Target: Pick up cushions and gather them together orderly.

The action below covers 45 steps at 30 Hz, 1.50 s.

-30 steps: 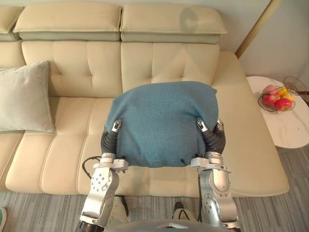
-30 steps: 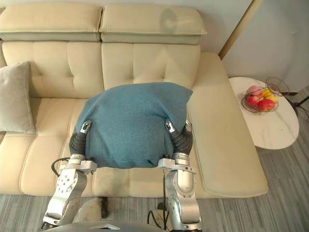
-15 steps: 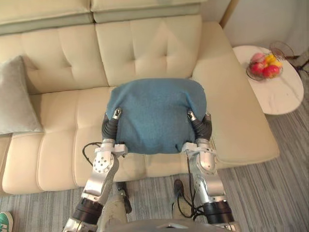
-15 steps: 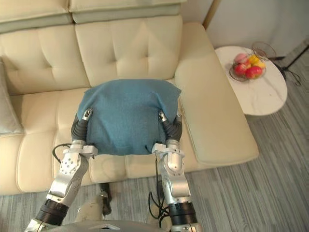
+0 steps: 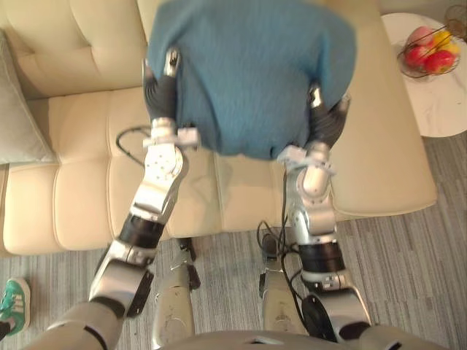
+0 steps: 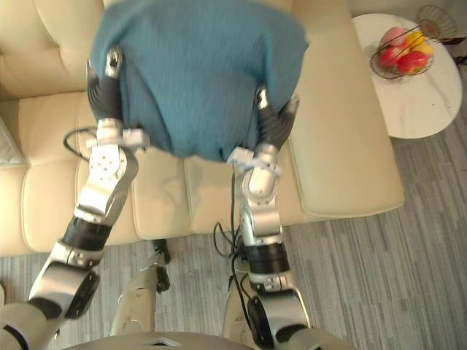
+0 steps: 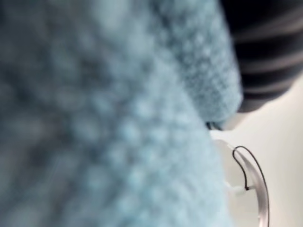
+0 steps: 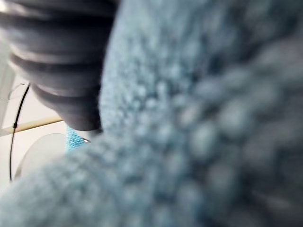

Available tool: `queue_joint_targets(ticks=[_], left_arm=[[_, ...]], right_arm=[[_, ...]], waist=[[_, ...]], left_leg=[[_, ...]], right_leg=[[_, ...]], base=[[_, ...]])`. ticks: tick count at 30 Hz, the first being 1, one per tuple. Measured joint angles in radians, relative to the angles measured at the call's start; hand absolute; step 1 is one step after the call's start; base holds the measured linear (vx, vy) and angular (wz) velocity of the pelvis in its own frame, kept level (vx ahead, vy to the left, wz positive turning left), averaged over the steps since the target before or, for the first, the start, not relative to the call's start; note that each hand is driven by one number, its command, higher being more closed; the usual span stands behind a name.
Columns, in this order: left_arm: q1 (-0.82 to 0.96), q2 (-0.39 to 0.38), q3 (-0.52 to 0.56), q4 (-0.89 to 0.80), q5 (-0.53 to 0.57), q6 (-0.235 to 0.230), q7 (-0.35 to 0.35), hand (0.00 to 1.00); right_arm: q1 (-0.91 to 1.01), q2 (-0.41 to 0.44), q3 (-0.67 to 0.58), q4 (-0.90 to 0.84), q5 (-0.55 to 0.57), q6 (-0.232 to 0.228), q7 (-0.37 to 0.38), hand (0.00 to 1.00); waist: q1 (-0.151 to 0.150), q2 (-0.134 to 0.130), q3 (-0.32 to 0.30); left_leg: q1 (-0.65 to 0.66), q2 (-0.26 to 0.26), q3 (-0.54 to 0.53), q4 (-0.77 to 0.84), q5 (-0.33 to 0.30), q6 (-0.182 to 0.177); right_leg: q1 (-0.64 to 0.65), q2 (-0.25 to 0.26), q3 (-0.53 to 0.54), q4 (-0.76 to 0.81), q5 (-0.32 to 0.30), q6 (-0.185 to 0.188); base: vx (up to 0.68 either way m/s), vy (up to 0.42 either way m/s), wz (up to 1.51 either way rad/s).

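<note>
You hold the blue cushion (image 5: 248, 73) squeezed between left hand (image 5: 157, 93) and right hand (image 5: 328, 122); their grip cannot be told. Slacken either side and it could drop.

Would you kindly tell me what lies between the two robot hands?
The teal cushion spans the stretch between the left robot hand and the right robot hand, as the left eye view shows.

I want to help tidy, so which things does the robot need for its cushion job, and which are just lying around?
For the job: blue cushion, held between the left hand and right hand.
Just lying about: grey cushion at the sofa's left end; fruit basket on the white side table; a green shoe on the floor.
</note>
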State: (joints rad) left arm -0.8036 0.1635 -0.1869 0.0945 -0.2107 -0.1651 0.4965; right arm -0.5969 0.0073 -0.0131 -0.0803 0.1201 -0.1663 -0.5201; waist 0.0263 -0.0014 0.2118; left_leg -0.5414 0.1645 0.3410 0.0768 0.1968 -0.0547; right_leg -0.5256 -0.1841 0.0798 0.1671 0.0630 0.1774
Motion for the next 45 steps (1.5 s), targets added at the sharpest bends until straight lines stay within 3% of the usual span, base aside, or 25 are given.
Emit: queue_joint_targets(ticks=[5,8,11,13,14,19,27,32,34,37,45], left_arm=[[-0.287,0.038,0.029,0.134,0.021,-0.013,0.038,1.0],[-0.453,0.051,0.055,0.25,0.03,-0.015,0.043,1.0],[-0.572,0.051,0.094,0.336,0.038,-0.015,0.046,1.0],[-0.616,0.051,0.122,0.367,0.037,-0.015,0.049,1.0],[-0.631,0.052,0.134,0.373,0.037,-0.015,0.051,0.0],[-0.7,0.05,0.176,0.427,0.017,-0.015,0.066,0.0],[-0.696,0.034,0.23,0.47,0.017,-0.013,0.019,0.0],[-0.517,-0.05,0.29,0.476,0.012,0.006,-0.004,0.0],[-0.47,-0.071,0.318,0.475,-0.008,0.001,-0.01,0.0],[-0.425,-0.072,0.324,0.462,-0.033,-0.027,-0.035,0.0],[-0.277,-0.029,0.303,0.423,-0.071,-0.034,-0.088,0.0]], right_arm=[[-0.304,-0.015,-0.092,0.083,-0.09,-0.003,-0.08,1.0],[-0.506,-0.028,-0.166,0.209,-0.128,0.0,-0.12,1.0],[-0.678,-0.066,-0.198,0.316,-0.128,0.027,-0.156,1.0],[-0.759,-0.079,-0.198,0.355,-0.128,0.044,-0.171,1.0],[-0.793,-0.09,-0.197,0.375,-0.128,0.045,-0.18,0.0],[-0.928,-0.158,-0.194,0.45,-0.126,0.083,-0.19,0.0],[-0.941,-0.232,-0.177,0.525,-0.09,0.072,-0.184,0.0],[-0.782,-0.209,-0.175,0.533,-0.077,0.109,-0.152,0.0],[-0.742,-0.204,-0.173,0.533,-0.078,0.111,-0.136,0.0],[-0.721,-0.213,-0.164,0.481,-0.078,0.118,-0.121,0.0],[-0.576,-0.266,-0.148,0.369,-0.044,0.119,-0.057,0.0]], waist=[[0.01,0.031,0.026],[0.023,0.039,0.047],[0.033,0.049,0.077],[0.038,0.049,0.082],[0.039,0.049,0.085],[0.054,0.051,0.116],[0.052,0.052,0.12],[0.044,0.053,0.141],[0.038,0.053,0.141],[0.018,0.053,0.142],[0.004,0.051,0.143]], left_leg=[[-0.053,-0.012,-0.037,-0.092,0.069,-0.008],[-0.089,-0.019,-0.051,-0.155,0.142,-0.006],[-0.15,-0.019,-0.077,-0.155,0.166,-0.035],[-0.206,-0.022,-0.101,-0.155,0.193,-0.073],[-0.233,-0.022,-0.112,-0.155,0.204,-0.088],[-0.357,-0.037,-0.161,-0.155,0.216,-0.074],[-0.544,-0.051,-0.177,-0.155,0.215,-0.076],[-0.545,-0.042,-0.139,-0.156,0.163,-0.135],[-0.545,-0.044,-0.131,-0.155,0.198,-0.095],[-0.541,-0.044,-0.127,-0.155,0.215,-0.076],[-0.478,-0.02,-0.124,-0.155,0.212,-0.079]], right_leg=[[-0.075,0.0,-0.035,0.015,0.003,0.006],[-0.138,-0.003,-0.048,0.035,0.003,0.009],[-0.191,-0.009,-0.07,0.051,0.0,0.013],[-0.242,-0.016,-0.084,0.066,-0.004,0.013],[-0.267,-0.017,-0.093,0.078,-0.01,0.013],[-0.417,-0.038,-0.127,0.213,-0.083,0.01],[-0.631,-0.06,-0.142,0.318,-0.121,0.009],[-0.634,-0.06,-0.139,0.308,-0.126,0.009],[-0.634,-0.055,-0.134,0.306,-0.132,0.011],[-0.63,-0.056,-0.141,0.332,-0.158,0.002],[-0.582,-0.038,-0.145,0.357,-0.184,-0.017]], base=[[-0.05,-0.021,0.16],[-0.01,-0.002,0.16],[0.03,0.005,0.2],[0.03,-0.006,0.19],[0.03,-0.003,0.21],[0.03,-0.001,0.29],[0.02,-0.02,0.14],[0.02,-0.097,0.0],[0.04,-0.133,0.01],[0.02,-0.146,0.12],[0.0,-0.153,-0.04]])
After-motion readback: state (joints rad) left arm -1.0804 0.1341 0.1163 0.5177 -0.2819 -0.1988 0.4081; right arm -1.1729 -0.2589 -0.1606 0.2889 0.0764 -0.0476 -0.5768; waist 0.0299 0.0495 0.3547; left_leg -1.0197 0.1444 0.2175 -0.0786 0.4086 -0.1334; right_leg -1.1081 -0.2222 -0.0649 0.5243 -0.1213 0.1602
